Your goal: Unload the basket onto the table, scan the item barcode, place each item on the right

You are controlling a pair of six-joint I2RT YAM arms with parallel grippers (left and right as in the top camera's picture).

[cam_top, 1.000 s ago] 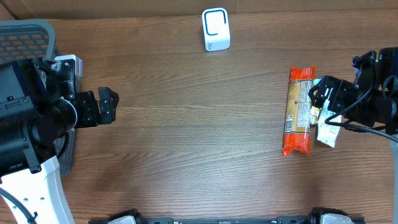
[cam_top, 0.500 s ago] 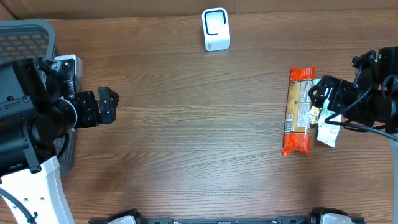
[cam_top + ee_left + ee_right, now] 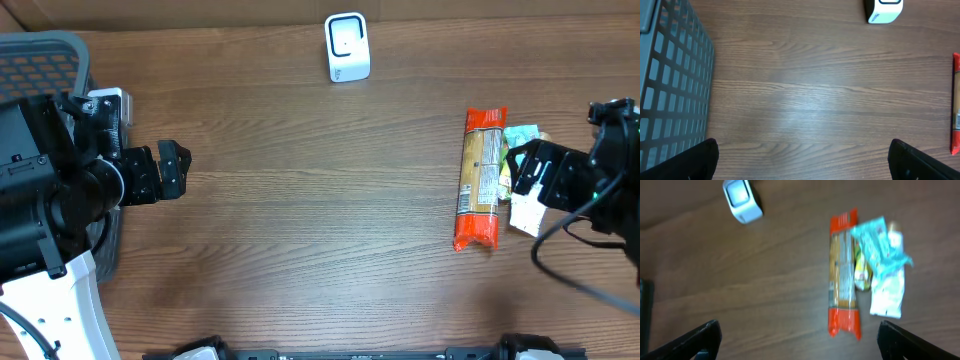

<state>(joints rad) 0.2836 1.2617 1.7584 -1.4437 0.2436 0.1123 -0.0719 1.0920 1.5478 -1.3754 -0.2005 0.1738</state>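
Observation:
A long orange-ended packet [image 3: 479, 178] lies lengthwise at the right of the table, with a teal and white packet [image 3: 524, 213] just to its right. The right wrist view shows the orange packet [image 3: 842, 275], the teal packet [image 3: 877, 242] and a white packet [image 3: 888, 292] side by side, blurred. The white barcode scanner [image 3: 347, 47] stands at the back centre. My right gripper [image 3: 523, 172] hovers open over the teal and white packet, holding nothing. My left gripper [image 3: 176, 170] is open at the far left, far from the packets, with bare wood between its fingers [image 3: 696, 161].
A grey mesh basket [image 3: 45, 60] sits at the back left beside my left arm, and its wall [image 3: 670, 85] fills the left of the left wrist view. The scanner [image 3: 883, 10] shows at the top of that view, and the scanner [image 3: 742, 201] also appears top left in the right wrist view.
My right arm has shifted right and slightly toward the front, uncovering more of the teal packet. The left arm and the packets have not moved.

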